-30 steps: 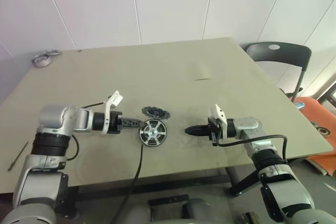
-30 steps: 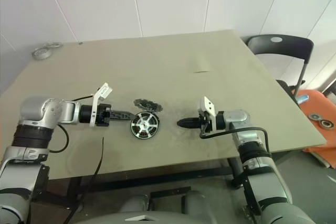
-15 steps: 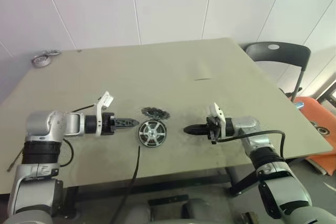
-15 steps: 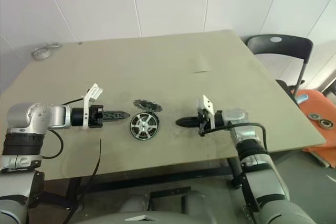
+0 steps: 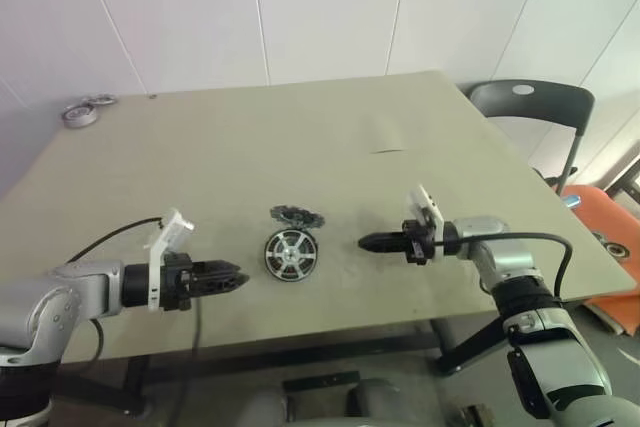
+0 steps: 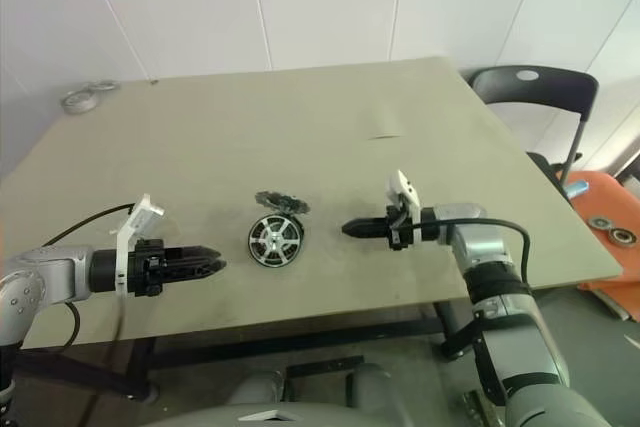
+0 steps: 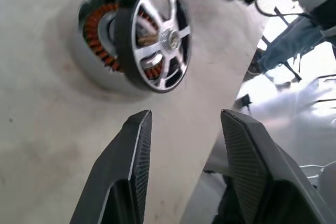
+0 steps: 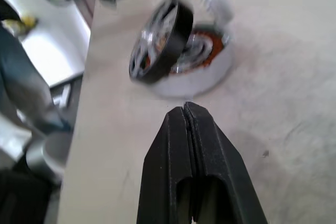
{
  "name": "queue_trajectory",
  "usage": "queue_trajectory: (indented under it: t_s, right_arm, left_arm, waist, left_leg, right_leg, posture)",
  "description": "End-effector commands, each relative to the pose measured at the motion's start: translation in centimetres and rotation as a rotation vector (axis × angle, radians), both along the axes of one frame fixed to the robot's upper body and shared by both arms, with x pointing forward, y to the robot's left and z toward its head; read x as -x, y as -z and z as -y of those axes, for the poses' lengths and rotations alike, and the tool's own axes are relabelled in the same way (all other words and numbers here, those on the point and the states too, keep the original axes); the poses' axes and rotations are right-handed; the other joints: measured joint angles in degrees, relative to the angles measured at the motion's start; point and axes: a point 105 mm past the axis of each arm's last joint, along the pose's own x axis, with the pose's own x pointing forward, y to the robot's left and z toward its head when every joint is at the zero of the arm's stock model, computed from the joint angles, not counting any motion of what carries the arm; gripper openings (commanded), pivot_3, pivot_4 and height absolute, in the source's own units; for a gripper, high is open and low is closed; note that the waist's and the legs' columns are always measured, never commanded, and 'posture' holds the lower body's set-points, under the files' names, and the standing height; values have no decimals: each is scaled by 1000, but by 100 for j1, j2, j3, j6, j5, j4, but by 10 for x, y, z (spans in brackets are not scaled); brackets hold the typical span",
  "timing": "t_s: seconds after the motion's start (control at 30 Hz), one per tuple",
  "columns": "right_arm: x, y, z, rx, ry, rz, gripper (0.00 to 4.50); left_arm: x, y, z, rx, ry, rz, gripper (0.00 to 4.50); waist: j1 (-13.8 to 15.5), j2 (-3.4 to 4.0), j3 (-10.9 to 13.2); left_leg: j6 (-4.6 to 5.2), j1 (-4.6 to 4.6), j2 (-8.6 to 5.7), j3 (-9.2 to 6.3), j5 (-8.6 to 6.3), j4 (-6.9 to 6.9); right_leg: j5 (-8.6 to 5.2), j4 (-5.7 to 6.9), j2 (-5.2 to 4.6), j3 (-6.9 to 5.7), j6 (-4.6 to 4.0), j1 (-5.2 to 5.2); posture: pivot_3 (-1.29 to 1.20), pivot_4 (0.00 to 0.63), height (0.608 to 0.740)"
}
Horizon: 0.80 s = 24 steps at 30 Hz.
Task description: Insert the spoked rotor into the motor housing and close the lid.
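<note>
A: How are the pincers?
B: Left pincer [image 7: 181, 124] gapes, holding nothing; right pincer [image 8: 187, 113] is pressed closed, empty.
A: And the rotor?
B: Rotor [image 7: 157, 38] sits tilted on the housing [image 7: 97, 30], between them on the surface [image 5: 300, 137], toothed disc [image 5: 297, 215] just behind.

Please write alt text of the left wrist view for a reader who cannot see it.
A flat silver six-spoked rotor with a dark rim sits tilted on a round motor housing with orange copper windings, not seated flat. The left gripper stands open and empty short of it, above the beige table.
</note>
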Motion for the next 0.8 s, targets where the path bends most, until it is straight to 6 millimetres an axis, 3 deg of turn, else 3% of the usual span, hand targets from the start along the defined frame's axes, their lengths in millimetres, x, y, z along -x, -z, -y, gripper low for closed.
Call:
queue_trajectory:
  t_s: [0.03, 0.27, 0.43, 0.57, 0.8]
  right_arm:
    - [-6, -5, -1, -8, -4, 57, 0]
    - [-6, -16, -3, -39, -46, 94, 0]
    - [7, -20, -5, -66, -114, 21, 0]
    - [14, -22, -5, -74, -118, 11, 0]
    - [1, -29, -3, -73, -51, 40, 0]
  left_arm:
    - [-5, -18, -6, -28, 8, 163, 2228]
    - [-1, -21, -8, -84, 125, 360, 2228]
    - [16, -16, -8, -83, 226, 367, 2228]
    - [11, -17, -6, -75, 211, 389, 2228]
    - [6, -15, -1, -73, 197, 398, 2228]
  waist:
    - [-3, 0, 0]
    - [-16, 0, 0]
    - [-16, 2, 1]
    - [31, 2, 1]
    - [-10, 3, 2]
  left_leg:
    - [0, 0, 0, 2, 0, 2]
    - [1, 3, 2, 5, 0, 1]
    - [3, 0, 8, 7, -1, -1]
    - [4, 2, 9, 4, -2, 1]
    - [4, 4, 11, 6, -2, 4]
  right_leg:
    - [-1, 0, 0, 1, -3, 1]
    - [-6, -2, 5, 3, -12, 3]
    - [-1, -3, 8, 4, -3, -1]
    - [-3, -5, 8, 1, -5, 4]
    - [0, -4, 10, 2, 1, 7]
  posture:
    - [0, 0, 740]
    - [0, 0, 740]
    - [0, 0, 740]
    - [0, 0, 740]
    - [0, 0, 740]
